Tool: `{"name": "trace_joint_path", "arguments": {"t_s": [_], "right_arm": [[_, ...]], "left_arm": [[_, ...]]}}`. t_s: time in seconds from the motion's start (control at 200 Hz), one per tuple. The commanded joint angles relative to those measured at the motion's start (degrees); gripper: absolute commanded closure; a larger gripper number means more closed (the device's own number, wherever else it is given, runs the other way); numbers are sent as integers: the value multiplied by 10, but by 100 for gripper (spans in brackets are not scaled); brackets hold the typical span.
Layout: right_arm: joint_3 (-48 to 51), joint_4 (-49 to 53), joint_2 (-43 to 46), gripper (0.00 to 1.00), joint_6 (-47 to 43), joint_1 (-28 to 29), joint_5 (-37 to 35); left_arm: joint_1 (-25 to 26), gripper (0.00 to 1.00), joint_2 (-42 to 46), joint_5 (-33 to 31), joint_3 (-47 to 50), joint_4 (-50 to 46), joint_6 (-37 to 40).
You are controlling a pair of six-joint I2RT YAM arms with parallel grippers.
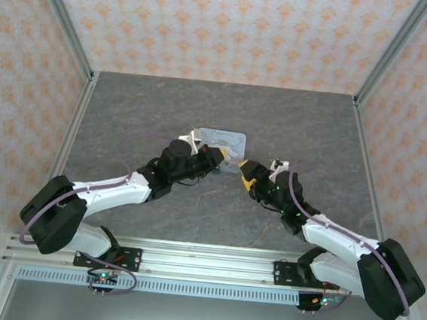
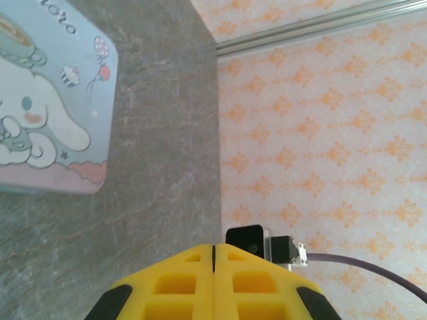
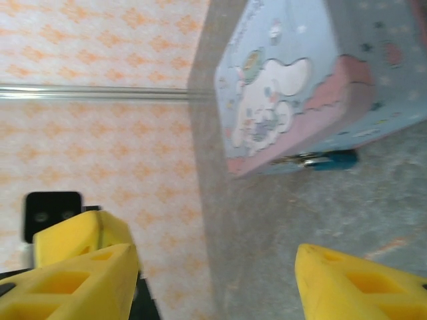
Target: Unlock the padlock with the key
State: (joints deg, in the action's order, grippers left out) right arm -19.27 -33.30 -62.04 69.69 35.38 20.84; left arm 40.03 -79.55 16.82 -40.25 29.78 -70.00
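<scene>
Centring my empty, part-open right gripper (image 3: 223, 267) on my left gripper's fingertips, I'd close gently, my left gripper (image 2: 213, 250) pinched shut, holding what I cannot tell.

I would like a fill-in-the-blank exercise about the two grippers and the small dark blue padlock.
The left gripper is ___. The right gripper is ___. The small dark blue padlock lies at the edge of the pale blue rectangular tin, on the ___ table. Missing words: shut; open; grey.
</scene>
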Motion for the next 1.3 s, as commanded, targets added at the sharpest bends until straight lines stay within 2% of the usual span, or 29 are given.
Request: {"name": "trace_joint_path", "arguments": {"t_s": [0.0, 0.365, 0.566, 0.726, 0.836, 0.876, 0.946, 0.986, 1.016, 1.086, 1.191, 1.236, 1.291], "right_arm": [[-38, -74, 5, 38, 34, 15, -17], [-88, -111, -55, 50, 39, 39, -37], [-100, -129, -92, 68, 41, 45, -37], [-93, -129, -90, 100, 42, 45, -42], [-86, -126, -82, 100, 36, 44, -44], [-82, -118, -73, 100, 27, 44, -46], [-77, -82, -51, 100, 2, 42, -49], [-73, -59, -30, 100, -12, 41, -52], [-70, -49, -20, 100, -23, 40, -51], [-62, -28, 1, 100, -42, 37, -46], [-49, -20, 18, 100, -58, 31, -34], [-45, -25, 21, 100, -66, 28, -26], [-40, -31, 23, 100, -81, 25, -14]], "left_arm": [[1, 100, -7, -41, 12, 72, -20], [5, 100, -42, -50, 3, 125, -63], [6, 100, -37, -54, 2, 122, -69], [6, 100, -31, -59, 0, 113, -68], [5, 100, -29, -56, -8, 92, -67], [4, 82, -25, -54, -14, 69, -64], [1, 35, -5, -60, -20, 15, -49], [-1, 20, 11, -67, -19, -15, -38], [-2, 14, 23, -72, -19, -36, -29], [-5, 11, 46, -72, -23, -75, -10], [-9, 11, 66, -55, -28, -108, 9], [-9, 16, 68, -44, -29, -109, 14], [-9, 27, 66, -27, -29, -102, 16]]}}
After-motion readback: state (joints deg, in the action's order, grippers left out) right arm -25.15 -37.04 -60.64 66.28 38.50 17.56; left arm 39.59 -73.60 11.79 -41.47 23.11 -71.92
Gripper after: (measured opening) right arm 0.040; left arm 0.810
